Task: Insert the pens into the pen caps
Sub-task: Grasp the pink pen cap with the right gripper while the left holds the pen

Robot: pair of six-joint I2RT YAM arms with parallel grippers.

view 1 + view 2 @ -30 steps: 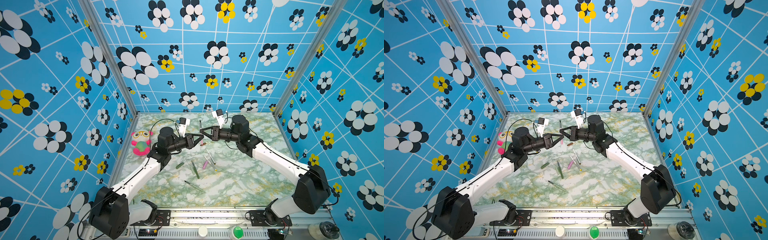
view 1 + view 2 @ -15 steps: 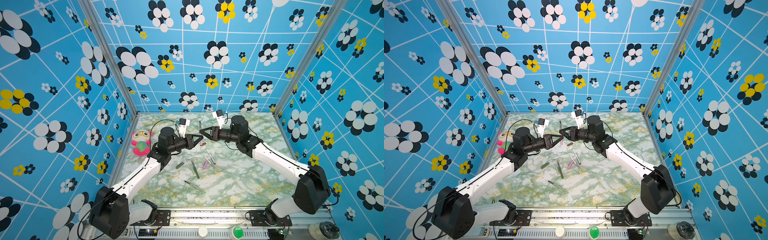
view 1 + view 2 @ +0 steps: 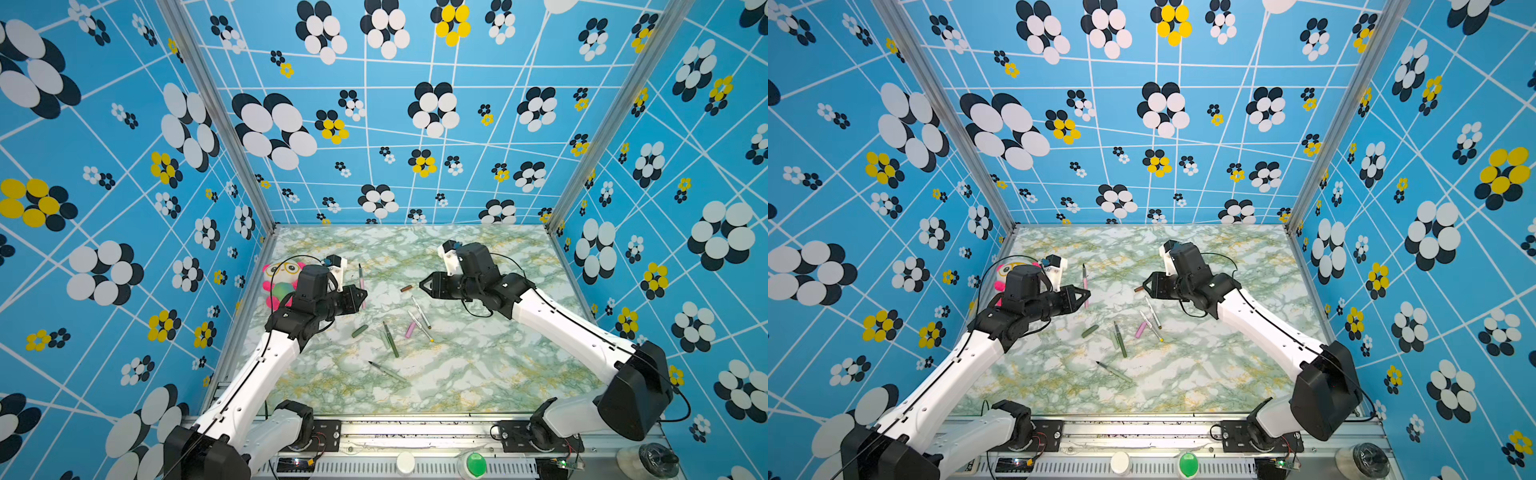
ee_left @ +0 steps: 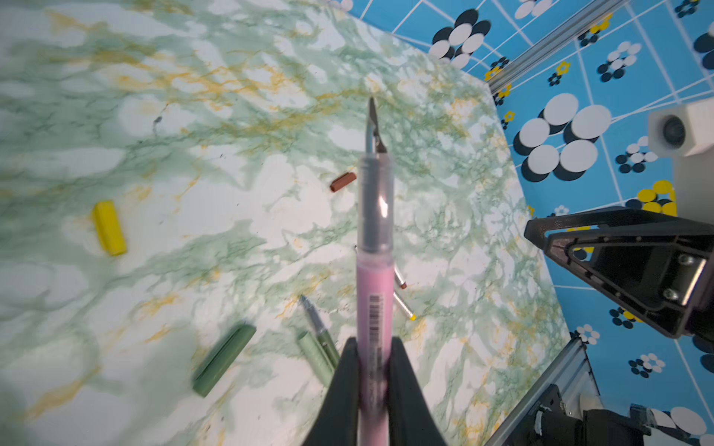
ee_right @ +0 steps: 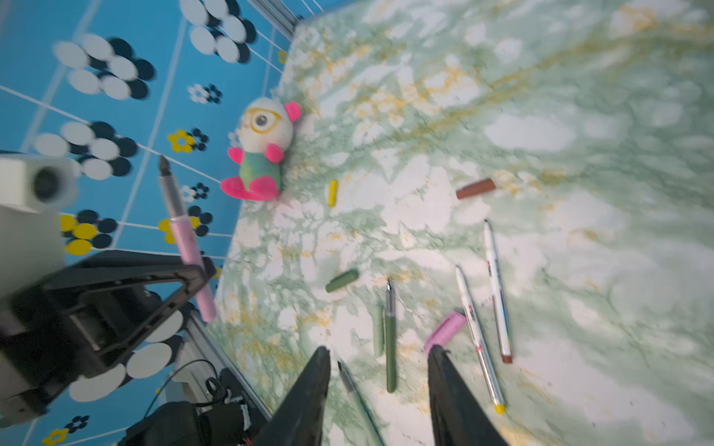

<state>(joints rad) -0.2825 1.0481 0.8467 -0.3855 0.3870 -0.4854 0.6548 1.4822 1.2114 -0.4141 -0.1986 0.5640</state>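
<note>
Marbled table [image 3: 478, 374]. My left gripper [image 4: 373, 343] is clamped on the pink pen [image 4: 374, 278], held above the table. My right gripper [image 5: 379, 351] hangs with jaws apart, empty. The pink cap [image 5: 446, 332] lies just beside a white pen [image 5: 480, 347], so reaching for the cap could snag that pen.

pink pen [image 4: 374, 301], brown cap [image 4: 343, 182], green-marbled table [image 4: 185, 116]

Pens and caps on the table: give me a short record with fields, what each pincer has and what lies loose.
Left pincer: shut on pink pen, uncapped
Right pincer: open, empty
Loose caps: pink cap, brown cap, yellow cap, dark green cap, pale green cap
Pens lying on table: dark green pen, pale green pen, two white pens
</note>
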